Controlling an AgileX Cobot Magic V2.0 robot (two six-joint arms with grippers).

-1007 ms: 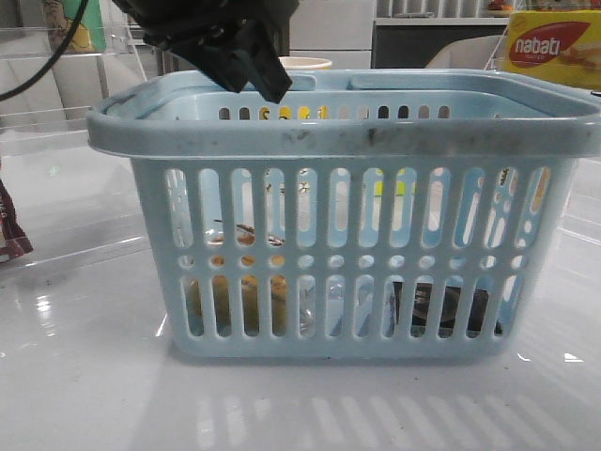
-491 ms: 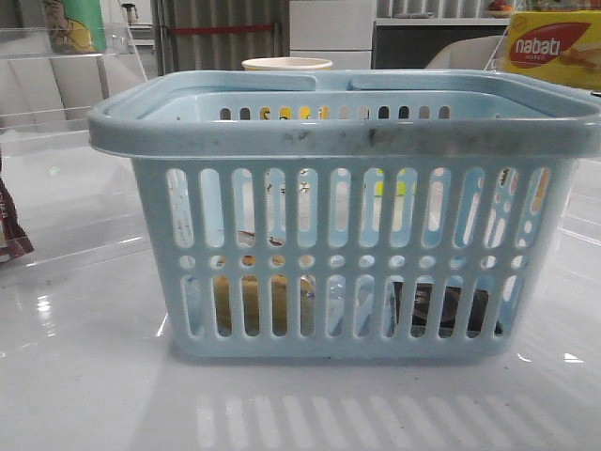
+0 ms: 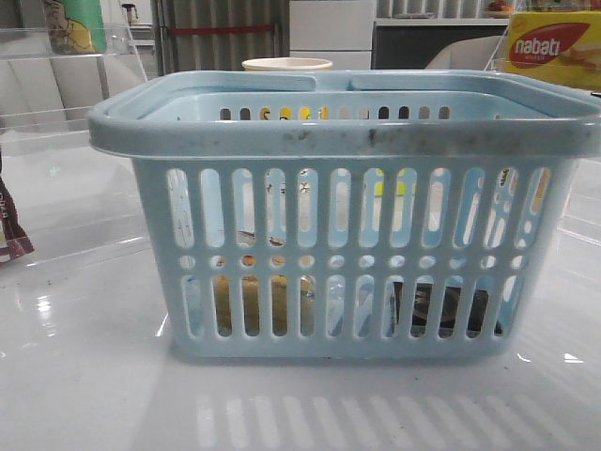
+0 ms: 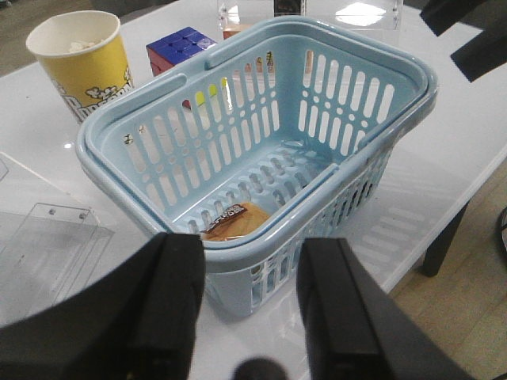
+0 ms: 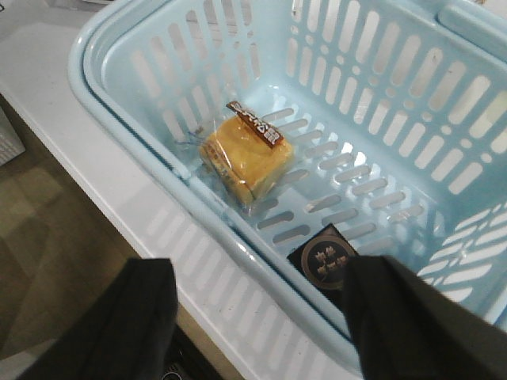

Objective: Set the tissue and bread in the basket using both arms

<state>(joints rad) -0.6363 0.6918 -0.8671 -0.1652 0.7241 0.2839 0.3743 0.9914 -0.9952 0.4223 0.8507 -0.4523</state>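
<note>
a light-blue slotted basket [image 3: 347, 216] stands on a glossy white bench [image 3: 84, 376]. inside it, on the floor, lies the bread [image 5: 244, 157], a yellow-brown loaf in clear wrap, and near it, apart from it, the tissue [image 5: 326, 261], a small dark flat pack with a round print. both task things appear to be in place already.

the bread looks soft, light and easy to crush, its wrap slippery, so it would best be held lightly across its sides. the tissue looks light and squashy, easiest pinched by its edges.

the left gripper [image 4: 249, 305] hovers above and outside the basket rim, fingers spread apart and holding nothing. the right gripper [image 5: 257, 321] hangs above the rim on the tissue's side, fingers also wide apart and empty. neither arm shows in the front view.
</note>
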